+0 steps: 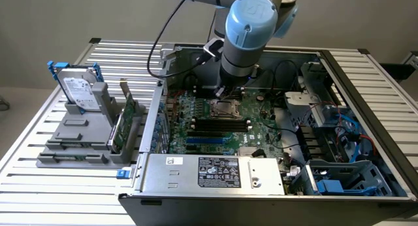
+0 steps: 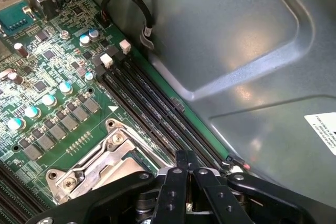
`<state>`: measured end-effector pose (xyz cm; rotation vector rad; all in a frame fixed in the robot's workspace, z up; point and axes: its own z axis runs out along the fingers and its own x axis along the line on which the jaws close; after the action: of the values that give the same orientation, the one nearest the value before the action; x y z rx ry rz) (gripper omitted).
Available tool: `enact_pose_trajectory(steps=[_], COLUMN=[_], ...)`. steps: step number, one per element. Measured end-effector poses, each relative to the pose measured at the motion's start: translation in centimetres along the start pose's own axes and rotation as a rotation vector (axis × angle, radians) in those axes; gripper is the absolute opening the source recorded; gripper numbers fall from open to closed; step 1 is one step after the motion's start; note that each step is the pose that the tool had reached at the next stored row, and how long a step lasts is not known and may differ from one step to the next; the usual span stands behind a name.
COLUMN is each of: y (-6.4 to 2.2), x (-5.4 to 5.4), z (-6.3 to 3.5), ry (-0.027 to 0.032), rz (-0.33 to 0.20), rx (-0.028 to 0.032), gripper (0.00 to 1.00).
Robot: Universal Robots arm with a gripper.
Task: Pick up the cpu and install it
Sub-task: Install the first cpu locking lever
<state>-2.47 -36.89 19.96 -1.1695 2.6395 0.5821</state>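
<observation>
Silver and boxy, the power supply (image 1: 212, 173) sits at the near edge of the open computer case (image 1: 365, 108), its brushed sheet metal carrying a black label with white print. Beyond it lies the green motherboard (image 1: 261, 130), studded with small components, long black memory slots (image 1: 219, 123) and blue expansion slots. Near the board's middle is the square socket (image 1: 225, 109) with a shiny steel frame; the wrist view shows that frame (image 2: 97, 167) as stamped, bright metal with screw heads at its corners, next to rows of round silver-topped capacitors (image 2: 32, 112). The arm's smooth pale-blue joint (image 1: 250, 18) hangs over the case, and the gripper (image 1: 221, 92) points down just above the far edge of the socket. In the wrist view the gripper (image 2: 186, 157) has its slim black fingers (image 2: 178, 174) pressed together, with nothing plainly caught between them. The cpu cannot be picked out for certain: the socket's centre shows a dull, flat grey-brown square in the exterior view, and I cannot tell if that is the chip. On the exterior view's left, on the ribbed aluminium table (image 1: 58, 196), a grey plastic fixture (image 1: 78, 140) holds a silver hard drive (image 1: 80, 92) upright in a blue bracket, with a green circuit card (image 1: 124, 119) standing on edge just beside it.
</observation>
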Motion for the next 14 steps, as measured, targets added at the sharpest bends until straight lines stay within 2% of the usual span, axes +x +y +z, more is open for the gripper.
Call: enact_pose_trajectory(steps=[7,14], y=[-0.07,-0.13], x=[0.05,0.07], z=[0.18,0.29], ry=[0.0124,0.0301], rz=[0.0,0.001], rx=[0.0117,0.0281], gripper=[0.11,0.11])
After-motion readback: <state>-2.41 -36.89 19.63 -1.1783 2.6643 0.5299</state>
